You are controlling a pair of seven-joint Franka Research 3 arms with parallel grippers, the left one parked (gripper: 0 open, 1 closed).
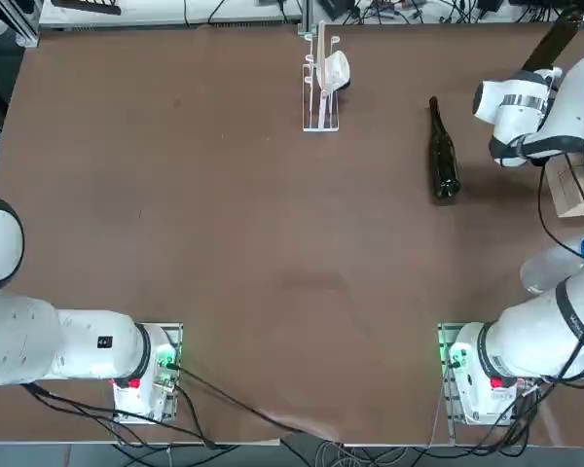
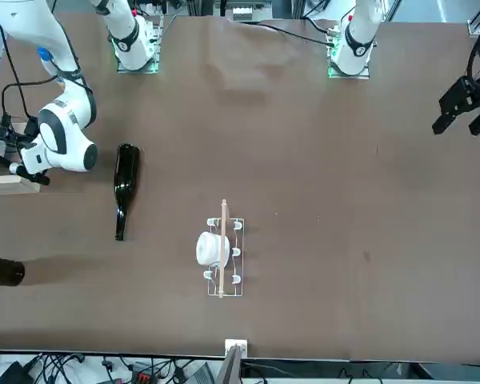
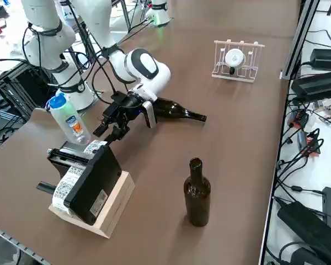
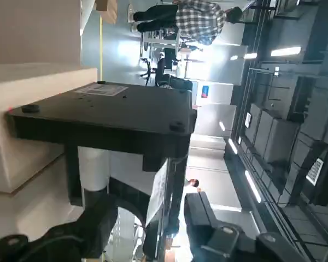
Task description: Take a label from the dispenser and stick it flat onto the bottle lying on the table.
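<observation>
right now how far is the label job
Early. Nothing is stuck yet: the dark bottle lying on the table shows no label. In hand: the right gripper is open at the black dispenser, its fingers either side of the label. Left: grip, peel off, carry, press flat.

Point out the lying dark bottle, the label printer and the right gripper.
dark bottle [image 1: 445, 165]: top view, on its body.
label printer [image 3: 92, 182]: right side view, black housing.
right gripper [image 3: 111, 126]: right side view, between fingertips.

Blue-capped plastic bottle [image 3: 70, 119] beside dispenser [image 3: 88, 182]; upright dark bottle [image 3: 197, 193] near; table middle [image 1: 273, 243] open.
</observation>
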